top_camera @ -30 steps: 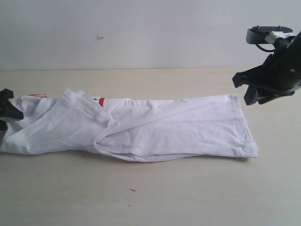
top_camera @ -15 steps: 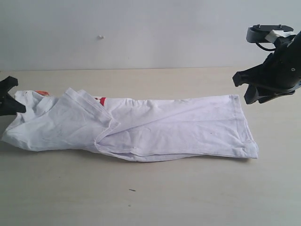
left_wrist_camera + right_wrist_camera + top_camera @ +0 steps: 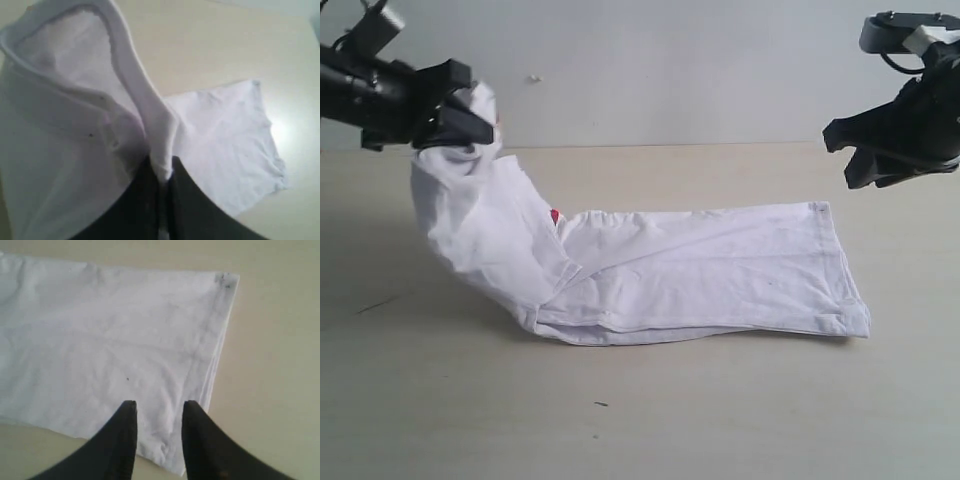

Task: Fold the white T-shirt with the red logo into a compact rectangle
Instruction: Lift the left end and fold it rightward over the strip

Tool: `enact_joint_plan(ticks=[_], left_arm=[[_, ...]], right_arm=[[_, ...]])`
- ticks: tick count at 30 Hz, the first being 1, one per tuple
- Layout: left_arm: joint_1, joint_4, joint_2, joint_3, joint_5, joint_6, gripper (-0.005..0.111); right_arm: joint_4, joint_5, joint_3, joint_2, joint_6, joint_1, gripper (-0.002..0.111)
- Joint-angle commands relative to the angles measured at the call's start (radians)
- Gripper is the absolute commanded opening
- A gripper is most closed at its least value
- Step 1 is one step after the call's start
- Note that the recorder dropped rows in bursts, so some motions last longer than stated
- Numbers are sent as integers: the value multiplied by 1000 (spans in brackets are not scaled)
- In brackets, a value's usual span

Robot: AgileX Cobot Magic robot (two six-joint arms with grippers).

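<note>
Black arms (image 3: 905, 125), tapered black jaws

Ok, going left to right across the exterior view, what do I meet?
Left gripper, shut on the white T-shirt's raised end → red logo → the shirt's flat part → right gripper, open, holding nothing.

Counter (image 3: 720, 420): flat, pale beige surface with a matte finish, spanning the full width of the exterior view. Its far edge meets the wall (image 3: 670, 70) in a straight horizontal line.

Wall: plain, light grey-white. One small pale mark (image 3: 533, 78) sits on it, left of centre, above the counter's far edge.

Counter surface marks: one small dark speck (image 3: 601, 404) near the front, left of centre; one thin dark streak (image 3: 378, 303) at the left side.
</note>
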Motion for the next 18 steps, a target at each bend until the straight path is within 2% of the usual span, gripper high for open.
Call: enact_joint_plan(ticks=[1, 6, 8, 10, 12, 15, 17, 18], left_arm=[[-165, -23, -15, -65, -19, -26, 0], [-356, -25, 19, -111, -159, -28, 0], [-409, -25, 50, -132, -169, -28, 0], [-467, -16, 91, -161, -163, -14, 6], [-512, -9, 132, -188, -174, -14, 18], [-547, -9, 177, -218, -239, -18, 50], [-549, -9, 196, -236, -232, -22, 71], [-549, -6, 203, -242, -213, -22, 78]], right_arm=[[6, -29, -2, -42, 11, 1, 32], [15, -28, -2, -62, 12, 1, 32], [21, -27, -2, -64, 12, 1, 33], [28, -27, -2, -64, 12, 1, 34], [34, -24, -2, -64, 12, 1, 36], [36, -8, -2, -64, 12, 1, 38], [36, 2, -2, -64, 12, 1, 38], [36, 2, -2, -64, 12, 1, 38]])
